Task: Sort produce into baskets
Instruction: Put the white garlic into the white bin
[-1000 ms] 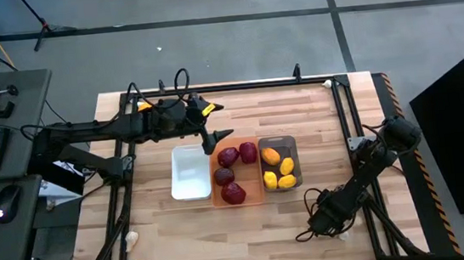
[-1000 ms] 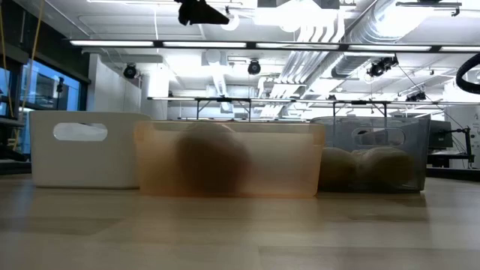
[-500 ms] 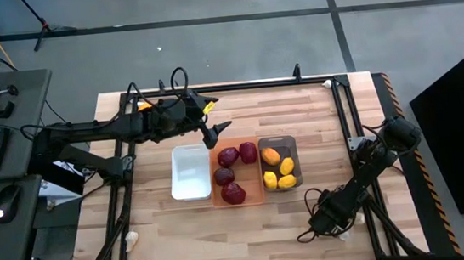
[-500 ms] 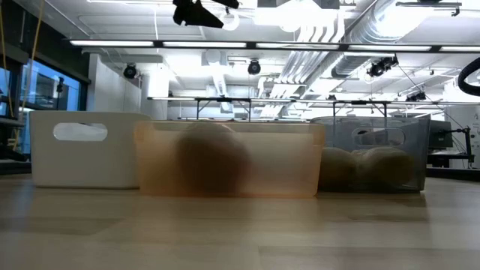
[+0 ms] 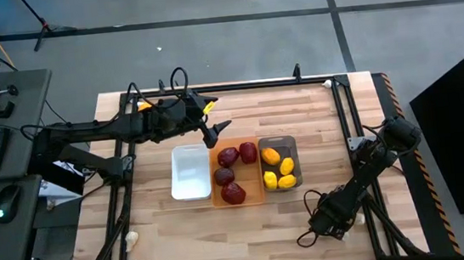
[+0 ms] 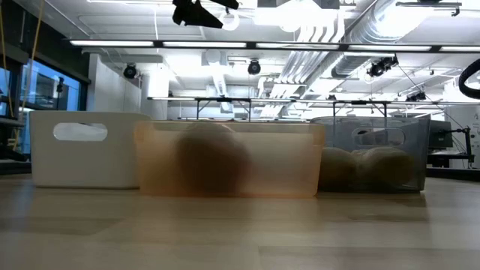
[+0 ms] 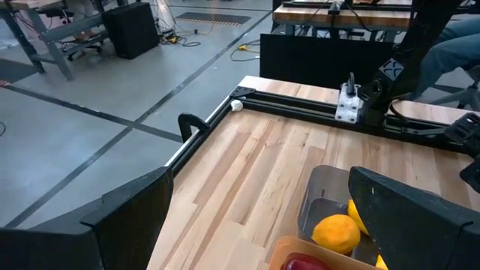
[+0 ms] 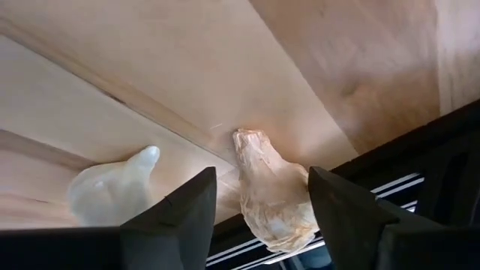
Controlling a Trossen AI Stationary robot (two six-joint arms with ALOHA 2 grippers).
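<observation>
Sorting partly done: four dark red pieces [image 5: 234, 193] fill the orange basket [image 5: 240, 203], lemons [image 5: 286, 167] the grey basket [image 5: 288, 141], white basket [image 5: 191, 171] empty; right gripper [image 8: 259, 202] straddles, unclenched, a garlic bulb [image 8: 268, 193] at the desk's [image 5: 316, 113] near-right edge; left gripper [image 5: 213, 137], released, hovers beyond the baskets

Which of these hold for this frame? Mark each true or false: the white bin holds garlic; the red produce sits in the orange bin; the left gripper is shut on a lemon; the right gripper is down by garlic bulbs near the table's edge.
1. The white bin holds garlic. False: it is empty.
2. The red produce sits in the orange bin. True.
3. The left gripper is shut on a lemon. False: it is open and holds nothing, above the orange bin's far end.
4. The right gripper is down by garlic bulbs near the table's edge. True.
</observation>
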